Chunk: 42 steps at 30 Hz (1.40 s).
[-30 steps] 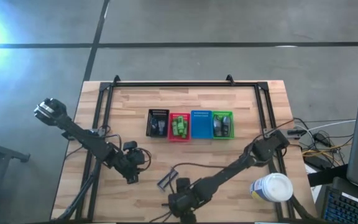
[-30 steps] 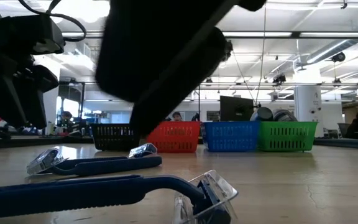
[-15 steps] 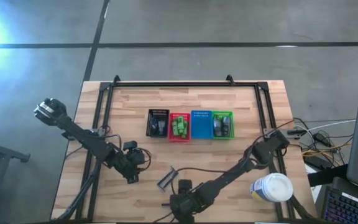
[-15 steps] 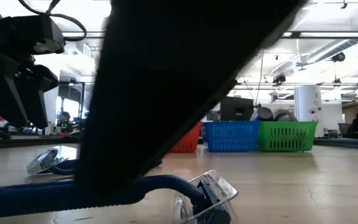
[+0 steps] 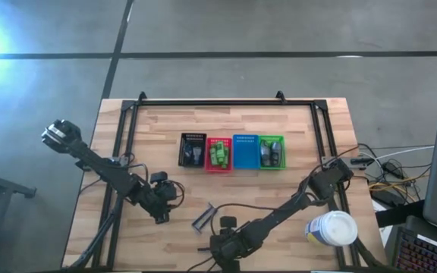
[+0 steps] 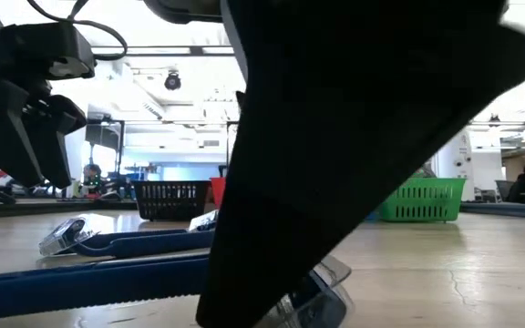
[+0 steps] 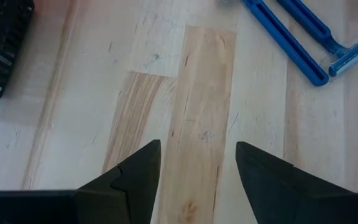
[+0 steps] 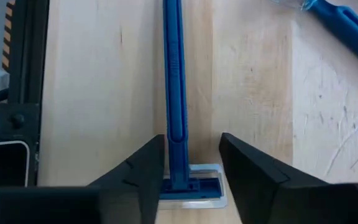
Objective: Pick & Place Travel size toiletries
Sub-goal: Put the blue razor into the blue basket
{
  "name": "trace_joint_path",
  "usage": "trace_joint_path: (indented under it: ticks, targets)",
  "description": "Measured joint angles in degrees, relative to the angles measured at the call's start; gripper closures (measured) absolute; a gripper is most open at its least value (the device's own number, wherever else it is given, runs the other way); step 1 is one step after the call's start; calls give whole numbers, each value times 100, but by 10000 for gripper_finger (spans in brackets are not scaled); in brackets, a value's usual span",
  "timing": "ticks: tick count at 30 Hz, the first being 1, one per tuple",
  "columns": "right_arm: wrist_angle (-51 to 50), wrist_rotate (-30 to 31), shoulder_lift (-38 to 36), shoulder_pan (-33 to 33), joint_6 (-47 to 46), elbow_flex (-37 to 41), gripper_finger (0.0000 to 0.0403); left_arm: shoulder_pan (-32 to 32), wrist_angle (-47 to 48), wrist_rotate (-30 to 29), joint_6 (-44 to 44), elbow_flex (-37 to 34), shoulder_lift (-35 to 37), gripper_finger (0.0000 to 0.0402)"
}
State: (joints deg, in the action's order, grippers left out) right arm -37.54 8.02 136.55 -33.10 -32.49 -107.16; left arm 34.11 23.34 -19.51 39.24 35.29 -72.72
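Three blue razors [image 8: 176, 93] on front part of table. R gripper [image 8: 188, 177] straddles one handle nr head, jaws part-open, not gripping yet. L gripper [image 7: 197, 165] open, empty, hovering nearby. Risk: thin handle slips or twists if pinch off-centre.

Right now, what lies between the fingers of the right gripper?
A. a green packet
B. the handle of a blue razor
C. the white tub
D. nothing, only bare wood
B: in the right wrist view the blue razor runs straight into the gap of the right gripper, one finger on each side of its handle.
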Motion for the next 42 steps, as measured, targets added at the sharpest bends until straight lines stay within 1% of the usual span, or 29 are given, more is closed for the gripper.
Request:
trace_joint_path:
  ticks: [6,10,14,16,19,22,24,26,29,31,32,36,39,42]
  targets:
    - [-87,-29,21,28,108,-140,324,0,-1,-14,25,0,-1,188]
    - [-317,-77,-40,56,-332,-197,375,0,-22,-15,34,0,-1,188]
    - [-839,-39,-352,48,-1003,-190,375,-1,-37,-15,148,0,-1,188]
    - [-1272,178,-579,40,-1509,-190,372,2,-46,-15,171,0,-1,188]
    - [-2008,689,-951,44,-2498,-175,372,2,-117,-71,198,0,-3,188]
    - [-2890,1274,-1343,162,-3975,-80,376,1,-259,-246,308,0,-3,188]
    - [-3334,1549,-1605,357,-4995,130,376,1,-401,-345,387,0,-3,188]
    - [-3402,1604,-1897,658,-5773,508,376,-1,-538,-382,471,0,-5,188]
    - [-3136,1814,-2386,1132,-6390,1206,375,2,-760,-417,578,2,-5,188]
    - [-2855,1918,-2807,1468,-6437,1682,375,2,-853,-419,609,2,-5,188]
    - [-2666,1892,-3035,1649,-6299,1927,374,1,-917,-420,614,3,-5,188]
    - [-1816,1504,-3724,2505,-5558,2907,374,1,-980,-440,667,4,-5,188]
    - [-958,1138,-4019,3118,-5037,3515,374,0,-977,-557,677,4,-5,188]
    - [-162,827,-4057,3526,-4738,3970,374,-1,-977,-601,861,4,-5,188]
